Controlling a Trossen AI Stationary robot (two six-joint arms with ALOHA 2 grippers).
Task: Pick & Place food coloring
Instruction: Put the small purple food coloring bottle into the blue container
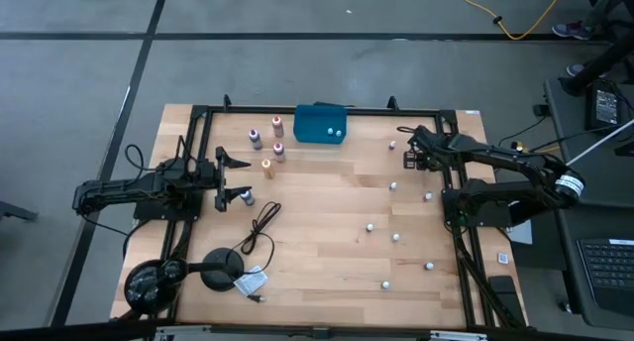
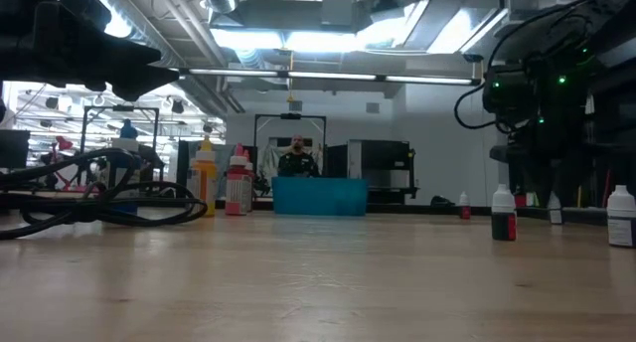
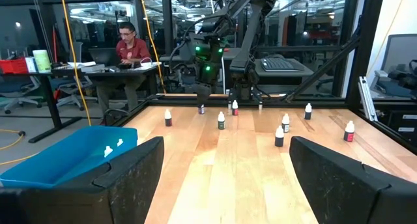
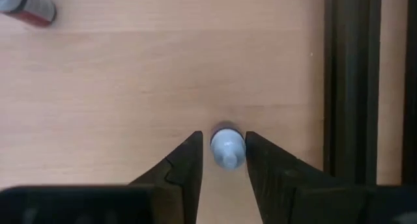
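Small food coloring bottles with white caps stand scattered over the right half of the wooden table (image 1: 327,242), for instance one bottle (image 1: 369,225). Larger coloured bottles (image 1: 278,150) stand near the teal tray (image 1: 309,113) at the far edge; two white caps show inside the tray. My right gripper (image 1: 409,159) (image 4: 223,139) points steeply down near the far right corner, part open around one white-capped bottle (image 4: 227,148). My left gripper (image 1: 238,178) (image 3: 225,162) waits level and open at the table's left side, with nothing between its fingers. My right gripper has the small bottle between its two fingers (image 4: 192,160), which sit on opposite sides of it just beside the white cap (image 4: 227,152). The fingers come from above, slanting steeply down. The bottle stays upright, cap up; I cannot tell whether its base is on the wood.
A black frame rail (image 4: 352,87) runs close beside the bottle between my right gripper's fingers. Another bottle with a red body (image 4: 26,8) is nearby. A black cable (image 1: 263,227) and a round black base (image 1: 228,264) lie at the near left. A person (image 3: 130,45) sits at a desk beyond the table.
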